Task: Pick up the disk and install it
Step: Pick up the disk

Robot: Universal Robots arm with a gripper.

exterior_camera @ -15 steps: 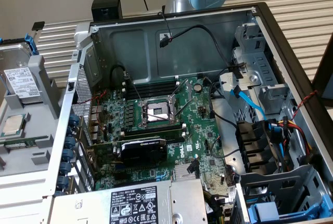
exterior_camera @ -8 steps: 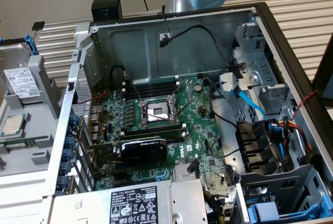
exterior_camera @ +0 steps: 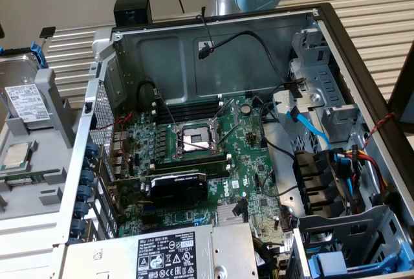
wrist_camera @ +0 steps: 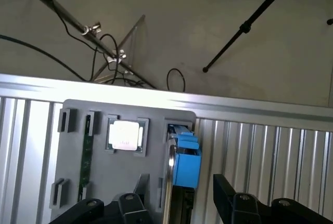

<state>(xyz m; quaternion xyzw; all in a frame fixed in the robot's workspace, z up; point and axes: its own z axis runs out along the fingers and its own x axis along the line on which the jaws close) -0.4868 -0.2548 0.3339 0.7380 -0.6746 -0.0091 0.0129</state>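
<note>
Black jaws of the gripper [wrist_camera: 179,195] stand wide apart, one on each side of the disk [wrist_camera: 186,162], and grip nothing; its blue carrier shows between them, with no pad touching it as far as I can tell. Disk and carrier stand on edge in a slot of the grey tray [wrist_camera: 151,114], probably so that the thin upper edge is offered to a grasp from above. In the exterior view the disk [exterior_camera: 26,94] sits at the left, outside the case [exterior_camera: 362,88], and the tray is just beside the case wall. A chip [wrist_camera: 125,134] lies flat in its own recess beside the slot, so a finger on that side has little margin. Above the tray the room looks open; the case lies uncovered, with its metal cage [exterior_camera: 326,114] at the exterior view's right
</note>
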